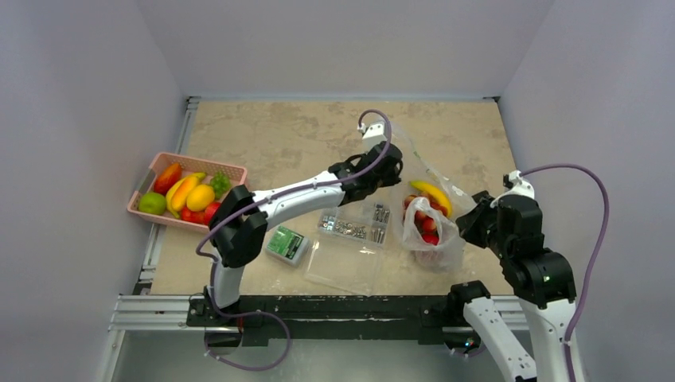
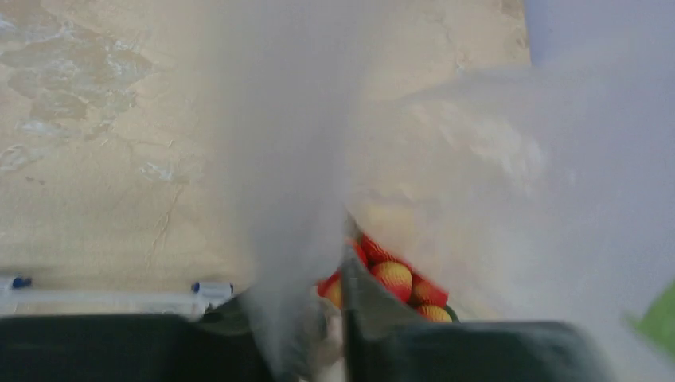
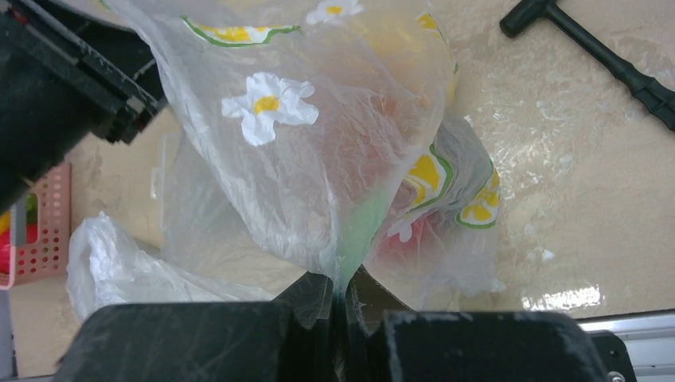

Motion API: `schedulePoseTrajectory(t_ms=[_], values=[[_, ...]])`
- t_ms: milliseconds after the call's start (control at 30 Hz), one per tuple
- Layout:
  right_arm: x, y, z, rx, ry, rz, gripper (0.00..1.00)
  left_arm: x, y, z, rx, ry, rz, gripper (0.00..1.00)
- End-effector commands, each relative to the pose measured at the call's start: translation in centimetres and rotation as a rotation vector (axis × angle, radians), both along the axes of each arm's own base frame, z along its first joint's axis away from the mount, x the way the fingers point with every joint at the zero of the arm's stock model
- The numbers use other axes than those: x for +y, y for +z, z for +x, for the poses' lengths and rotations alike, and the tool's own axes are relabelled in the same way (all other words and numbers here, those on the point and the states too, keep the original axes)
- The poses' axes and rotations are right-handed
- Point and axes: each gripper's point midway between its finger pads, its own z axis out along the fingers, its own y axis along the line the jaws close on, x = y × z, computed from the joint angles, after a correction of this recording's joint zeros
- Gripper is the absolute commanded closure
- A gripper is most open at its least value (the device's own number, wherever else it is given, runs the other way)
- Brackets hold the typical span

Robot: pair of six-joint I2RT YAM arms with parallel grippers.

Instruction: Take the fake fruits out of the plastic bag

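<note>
The right tool point(image 3: 344, 306) is clamped shut on a fold of the plastic bag point(image 3: 318, 159), which sits toward the right side of the table point(image 1: 278, 135). The left tool point(image 2: 314, 326) is at the bag's mouth with film running between its 2 fingers; blur hides whether it grips. The red fruit point(image 2: 394, 280) and yellow banana point(image 1: 432, 195) lie inside the bag.

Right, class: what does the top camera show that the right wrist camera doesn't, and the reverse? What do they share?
Top only: the green-labelled box and the metal parts in the clear box. Right wrist only: the right gripper pinched shut on the plastic bag, its white flower prints, a black handle. Both: the bag, red fruit inside it, the pink basket.
</note>
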Motion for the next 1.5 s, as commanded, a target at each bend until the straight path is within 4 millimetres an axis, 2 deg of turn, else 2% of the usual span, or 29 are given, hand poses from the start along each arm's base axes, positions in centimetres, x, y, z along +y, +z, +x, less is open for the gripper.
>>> schedulePoseTrajectory(t_ms=[0,133,233,433,467,633,700,733,867,967,1067,1167,1300,1467], values=[[-1.6,-0.8,-0.4,0.011,-0.09,-0.038,1.0,-1.3,1.3,4.7,-0.035,-0.214,-0.053,0.98],[-4.1,0.6,-1.5,-0.009,-0.183,-0.128,1.0,-0.9,2.4,5.8,-0.031,-0.305,-0.018,1.0],[-4.1,1.5,-2.0,-0.037,-0.168,-0.124,1.0,0.0,2.3,6.0,-0.039,-0.319,0.005,1.0],[0.3,-0.1,-2.6,0.001,0.147,-0.086,1.0,-1.0,2.4,3.9,-0.007,-0.448,-0.04,1.0],[1.1,-0.4,-2.8,0.014,0.19,-0.071,0.98,-0.8,2.4,3.4,0.014,-0.451,-0.044,0.96],[1.9,0.0,-2.8,0.027,0.232,-0.053,0.78,0.7,4.7,0.2,0.04,-0.487,-0.124,0.38],[1.6,0.4,-2.6,0.017,0.22,-0.061,0.69,1.9,5.3,-1.5,0.041,-0.502,-0.142,0.29],[1.5,0.5,-2.6,0.013,0.215,-0.065,0.63,2.6,5.6,-2.2,0.035,-0.507,-0.148,0.27],[1.6,0.9,-2.0,-0.011,0.21,-0.061,0.53,5.0,8.2,-5.7,-0.006,-0.566,-0.193,0.25],[1.8,1.0,-1.3,-0.022,0.203,-0.056,0.4,6.0,10.1,-8.4,-0.029,-0.616,-0.237,0.25],[1.8,1.4,-0.5,-0.038,0.193,-0.059,0.26,5.9,12.2,-11.0,-0.109,-0.678,-0.251,0.24],[2.1,1.7,0.5,-0.05,0.195,-0.059,0.18,4.5,14.4,-13.6,-0.238,-0.738,-0.249,0.2],[2.5,2.0,1.6,-0.06,0.214,-0.066,0.1,2.8,14.5,-14.2,-0.303,-0.772,-0.189,0.01],[2.5,2.0,2.8,-0.05,0.222,-0.099,0.04,1.2,12.7,-14.4,-0.236,-0.833,-0.147,0.0]])
